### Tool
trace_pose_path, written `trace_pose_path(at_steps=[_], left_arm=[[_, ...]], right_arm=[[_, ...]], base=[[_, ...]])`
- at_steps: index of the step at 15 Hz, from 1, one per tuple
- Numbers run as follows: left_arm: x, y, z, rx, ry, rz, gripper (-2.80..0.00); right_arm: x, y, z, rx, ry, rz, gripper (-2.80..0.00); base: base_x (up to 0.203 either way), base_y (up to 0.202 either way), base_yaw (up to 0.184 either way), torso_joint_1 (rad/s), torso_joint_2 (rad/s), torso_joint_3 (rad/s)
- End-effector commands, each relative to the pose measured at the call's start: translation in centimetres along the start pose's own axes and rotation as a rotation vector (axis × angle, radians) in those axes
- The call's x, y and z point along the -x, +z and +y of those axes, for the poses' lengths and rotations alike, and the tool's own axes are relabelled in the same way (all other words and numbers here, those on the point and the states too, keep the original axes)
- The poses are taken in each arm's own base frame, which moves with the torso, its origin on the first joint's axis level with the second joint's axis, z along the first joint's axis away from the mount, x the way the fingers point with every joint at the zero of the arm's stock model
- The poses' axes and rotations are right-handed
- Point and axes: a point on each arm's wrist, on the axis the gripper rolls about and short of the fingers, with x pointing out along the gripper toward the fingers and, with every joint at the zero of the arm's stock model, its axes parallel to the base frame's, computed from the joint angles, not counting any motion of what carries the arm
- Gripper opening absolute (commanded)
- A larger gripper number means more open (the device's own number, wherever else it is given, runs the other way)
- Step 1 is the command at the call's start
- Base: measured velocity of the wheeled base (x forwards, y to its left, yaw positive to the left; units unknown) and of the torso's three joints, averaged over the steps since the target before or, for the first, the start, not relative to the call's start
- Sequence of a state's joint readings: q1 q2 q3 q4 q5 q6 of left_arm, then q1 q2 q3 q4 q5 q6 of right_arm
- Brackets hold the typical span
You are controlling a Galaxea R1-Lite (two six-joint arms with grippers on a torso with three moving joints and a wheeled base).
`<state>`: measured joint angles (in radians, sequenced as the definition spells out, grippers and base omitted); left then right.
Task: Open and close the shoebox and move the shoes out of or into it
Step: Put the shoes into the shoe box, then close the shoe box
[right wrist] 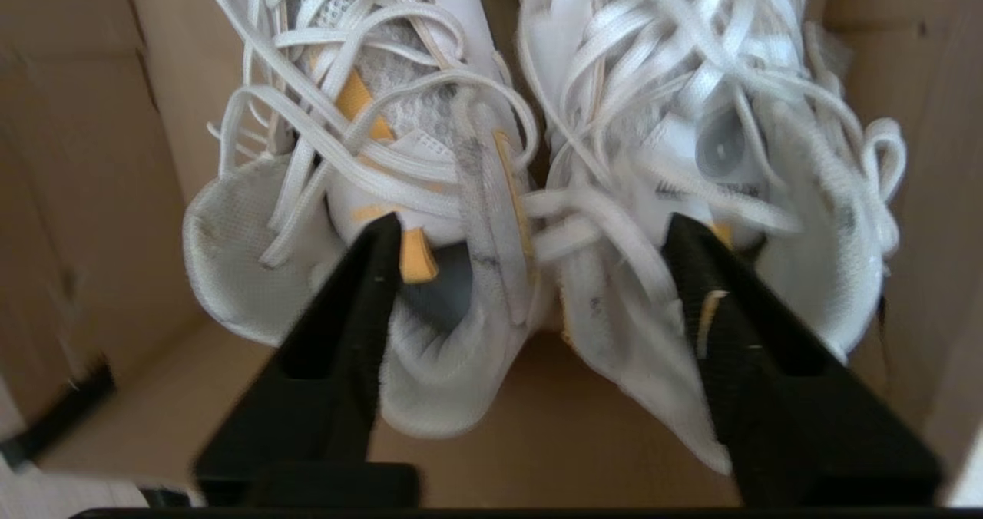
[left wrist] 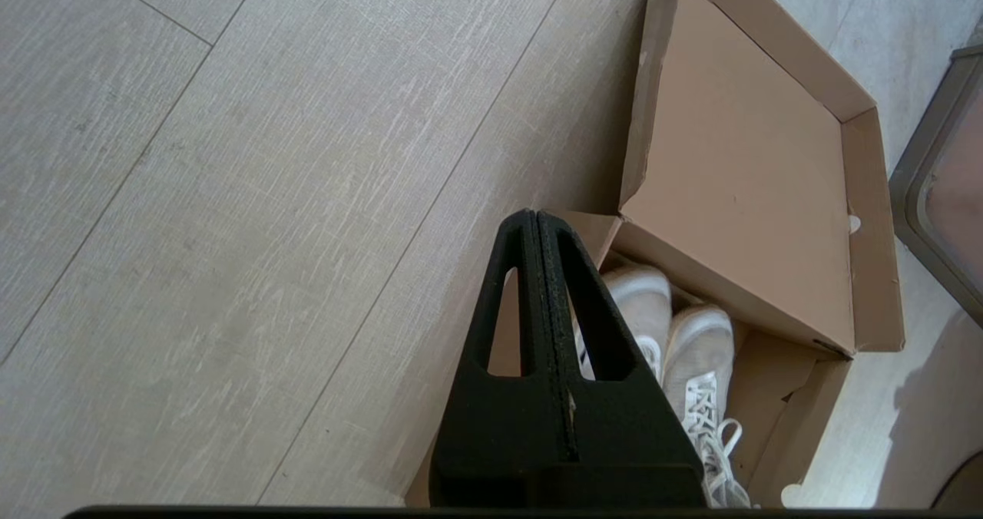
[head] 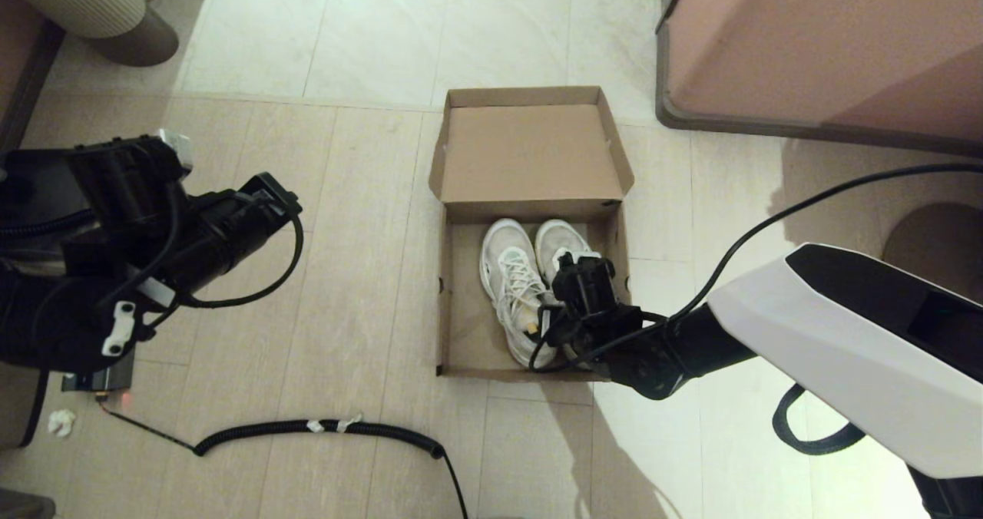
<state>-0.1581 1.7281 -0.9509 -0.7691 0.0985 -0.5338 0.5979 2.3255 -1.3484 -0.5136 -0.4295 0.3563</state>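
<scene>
The shoebox [head: 461, 327] lay on the floor [head: 361, 258] directly ahead of us, with its lid [head: 530, 154] folded back flat on the far side. The shoes [head: 516, 289] sat side by side inside it, toes toward the lid and heels toward us, against the right wall of the box.

Our right gripper [head: 577, 273] was down inside the box over the heel ends. In the right wrist view its fingers [right wrist: 361, 289] stood wide apart, one tip inside the collar of one shoe and the other at the collar of its neighbour, so that the two inner collar walls and a tangle of laces [right wrist: 430, 158] lay between them. Nothing was gripped yet.

We judged the step to be taking hold of both shoes for lifting out. To do it well, the fingers should close on both inner collars together, not on laces alone, since loose laces would slip.

The right wall stood just beside the gripper, leaving little room on that side; the box floor to the left of the shoes was bare. Straight up was the open way out.

Our left gripper [left wrist: 541, 231] hung pressed shut over the floor, well left of the box. A coiled cable [head: 322, 428] lay on the floor near us.
</scene>
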Motion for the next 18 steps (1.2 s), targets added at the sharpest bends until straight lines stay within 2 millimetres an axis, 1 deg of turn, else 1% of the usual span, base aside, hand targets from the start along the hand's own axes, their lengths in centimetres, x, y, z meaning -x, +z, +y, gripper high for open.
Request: trace_pose_path(at_steps=[1,3,4,7,8,9,11,12,14,15,16,18], left_arm=[[0.0,0.0,0.0,0.003,0.000,-0.002,-2.80],[0.0,0.0,0.0,0.003,-0.001,-0.004,-2.80],[0.2,0.2,-0.1,0.004,-0.003,-0.008,-2.80],[0.2,0.0,0.0,0.003,-0.004,-0.001,-2.80],[0.2,0.0,0.0,0.003,-0.004,0.002,-2.80],[0.1,-0.2,0.0,0.002,-0.002,0.008,-2.80],[-0.3,-0.4,0.1,-0.004,0.002,0.011,-2.80],[-0.6,-0.7,0.2,-0.007,0.004,0.018,-2.80],[-1.0,-1.2,0.4,-0.010,0.011,0.032,-2.80],[-1.2,-1.4,0.5,-0.012,0.016,0.038,-2.80],[-1.2,-1.4,0.5,-0.018,0.017,0.039,-2.80],[-1.2,-1.4,0.5,-0.049,0.014,0.037,-2.80]], right_arm=[[0.7,-0.1,-0.2,0.013,0.000,0.012,0.00],[0.4,-1.0,-0.2,0.053,-0.001,0.038,0.00],[0.6,-0.8,-0.2,0.045,0.002,0.030,0.00],[2.8,0.9,-0.5,0.030,0.018,0.006,0.00],[3.7,1.2,-0.8,0.030,0.026,0.010,-2.80],[4.7,1.0,-1.1,0.038,0.038,0.028,-2.80],[6.0,-0.6,-1.3,0.066,0.065,0.089,-2.80],[6.2,-1.3,-1.2,0.077,0.078,0.115,-2.80],[5.8,-2.4,-1.3,0.090,0.085,0.152,-2.80],[5.8,-3.5,-1.0,0.110,0.090,0.179,-2.80],[5.7,-4.1,-0.6,0.122,0.096,0.191,-2.80],[4.6,-4.9,-0.1,0.125,0.093,0.197,-2.80]], base=[[0.000,0.000,0.000,0.000,0.00,0.000],[0.000,0.000,0.000,0.000,0.00,0.000],[0.000,0.000,0.000,0.000,0.00,0.000],[0.000,0.000,0.000,0.000,0.00,0.000],[0.000,0.000,0.000,0.000,0.00,0.000],[0.000,0.000,0.000,0.000,0.00,0.000],[0.000,0.000,0.000,0.000,0.00,0.000],[0.000,0.000,0.000,0.000,0.00,0.000],[0.000,0.000,0.000,0.000,0.00,0.000],[0.000,0.000,0.000,0.000,0.00,0.000],[0.000,0.000,0.000,0.000,0.00,0.000],[0.000,0.000,0.000,0.000,0.00,0.000]])
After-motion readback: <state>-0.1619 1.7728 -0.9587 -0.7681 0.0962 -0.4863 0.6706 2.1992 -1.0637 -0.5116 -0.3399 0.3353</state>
